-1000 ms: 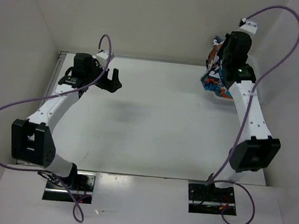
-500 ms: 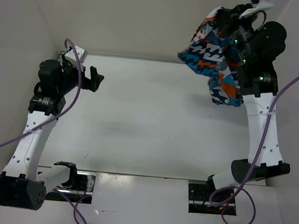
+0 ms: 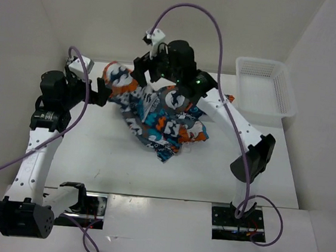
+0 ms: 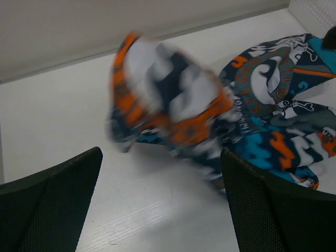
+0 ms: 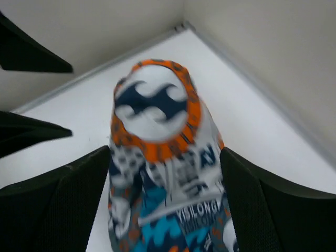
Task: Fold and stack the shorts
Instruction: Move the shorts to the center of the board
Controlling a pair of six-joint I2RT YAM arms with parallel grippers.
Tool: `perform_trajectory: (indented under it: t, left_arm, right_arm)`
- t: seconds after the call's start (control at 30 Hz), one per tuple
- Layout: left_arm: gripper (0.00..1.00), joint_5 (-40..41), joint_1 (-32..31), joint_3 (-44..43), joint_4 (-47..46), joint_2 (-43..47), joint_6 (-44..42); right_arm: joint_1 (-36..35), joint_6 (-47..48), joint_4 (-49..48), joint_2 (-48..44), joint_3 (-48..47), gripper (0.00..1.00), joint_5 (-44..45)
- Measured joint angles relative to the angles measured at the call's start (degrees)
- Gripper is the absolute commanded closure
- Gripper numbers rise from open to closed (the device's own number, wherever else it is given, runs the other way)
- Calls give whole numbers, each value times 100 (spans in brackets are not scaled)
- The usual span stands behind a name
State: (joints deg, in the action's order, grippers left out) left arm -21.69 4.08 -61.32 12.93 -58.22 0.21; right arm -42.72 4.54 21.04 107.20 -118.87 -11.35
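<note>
The white table [image 3: 212, 167] has a smooth matt top and is walled in by plain pale panels. The right arm [image 3: 240, 124], made of white links with black joints, folds at its elbow near the table's right edge. It then reaches far across to the left rear, its wrist nearly level over the cloth. The left arm [image 3: 36, 154] stands steeply from its base, and its wrist is turned right toward the middle.

The shorts [image 3: 162, 122] lie crumpled mid-table in soft folds. They are printed with teal, navy, white and orange wave shapes and some lettering. An orange-rimmed lump of them bulges up at the left end and looks smeared in both wrist views.

A white plastic mesh basket [image 3: 287, 93], rectangular, sits at the far right corner, apart from the shorts.

The right gripper [image 3: 145, 70] is spread wide, the lump rising between its black textured fingers [image 5: 58, 210] and not pinched. The left gripper [image 3: 104, 90] is likewise released and grasps nothing, just beside that lump.

Thin purple cables [image 3: 195, 8] loop off each arm.
</note>
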Motion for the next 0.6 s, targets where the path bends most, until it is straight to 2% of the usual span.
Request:
perform_trajectory:
  t: [0.27,0.4,0.6]
  left_arm:
    - [0,584,129,680,101,-63,0]
    - [0,885,413,916,-39,-621,0]
    - [0,1217,678,1222,-262,-1569,0]
  right_arm:
    - [476,210,227,-358,1978,9,273]
    - [616,861,507,-986,3097,15,179]
    - [446,2046,673,-1508,4227,23,201]
